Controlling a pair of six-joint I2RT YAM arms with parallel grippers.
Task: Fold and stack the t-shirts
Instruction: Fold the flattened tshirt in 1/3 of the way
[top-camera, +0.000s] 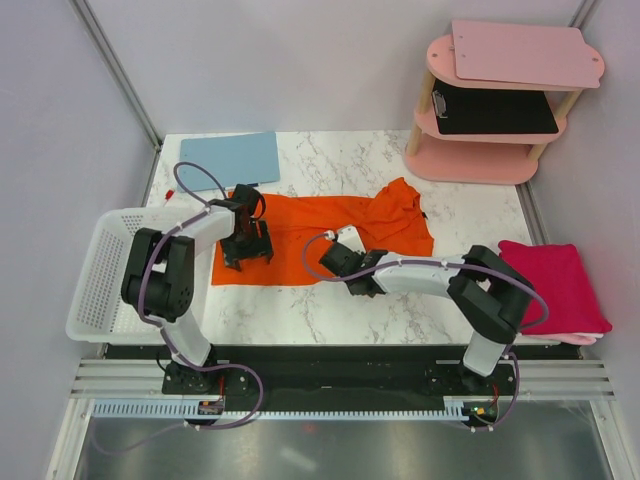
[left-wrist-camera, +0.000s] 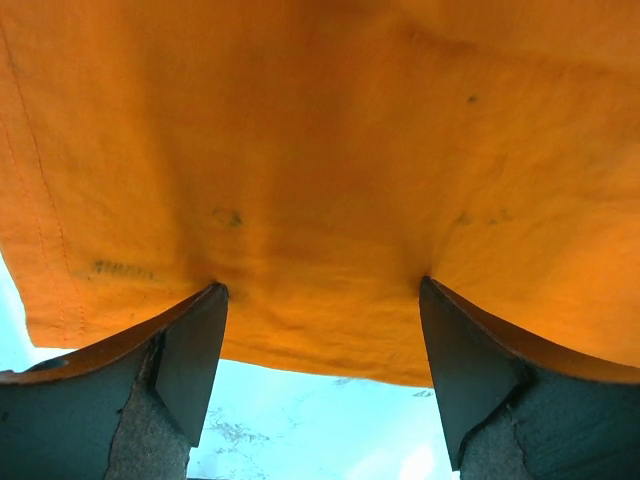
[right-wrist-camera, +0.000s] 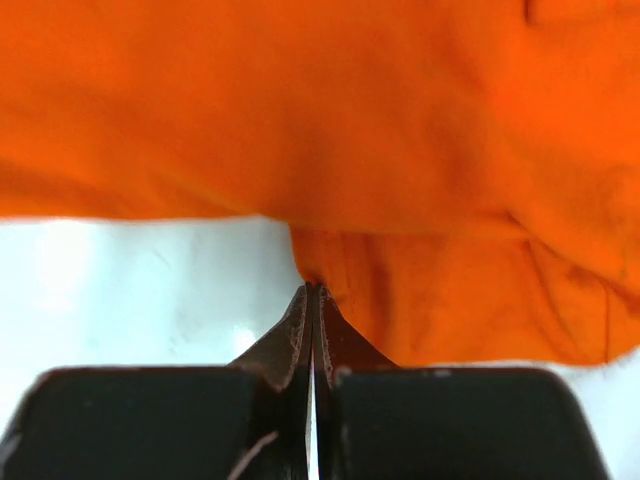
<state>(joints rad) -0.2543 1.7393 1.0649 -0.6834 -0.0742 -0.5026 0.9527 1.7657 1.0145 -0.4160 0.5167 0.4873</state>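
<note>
The right pincer (right-wrist-camera: 315, 290) is fully closed. Its two thin tips press together on a small fold at the near edge of the orange t-shirt (top-camera: 330, 215), and the cloth puckers toward them. To the left of these tips lies bare white marble table (top-camera: 330, 310); above and to the right of them there is only orange cloth.

The left pincer (left-wrist-camera: 320, 300) stands wide open and holds nothing. Its two dark fingers (left-wrist-camera: 190, 350) rest with their tips on the orange cloth, close to the hem, and a flat band of the shirt lies between them. Just in front of the fingers the marble shows again.

Between the two pincers the orange shirt lies spread across the middle of the table. Its bunched part with the collar is beyond the right pincer, further to the right.

Behind the left pincer lies a light-blue clipboard (top-camera: 230, 160), and on its outer side stands a white basket (top-camera: 100, 280). Well to the right of the right pincer a folded magenta t-shirt (top-camera: 555, 285) rests at the table edge. Far behind that stands a pink shelf (top-camera: 480, 165).
</note>
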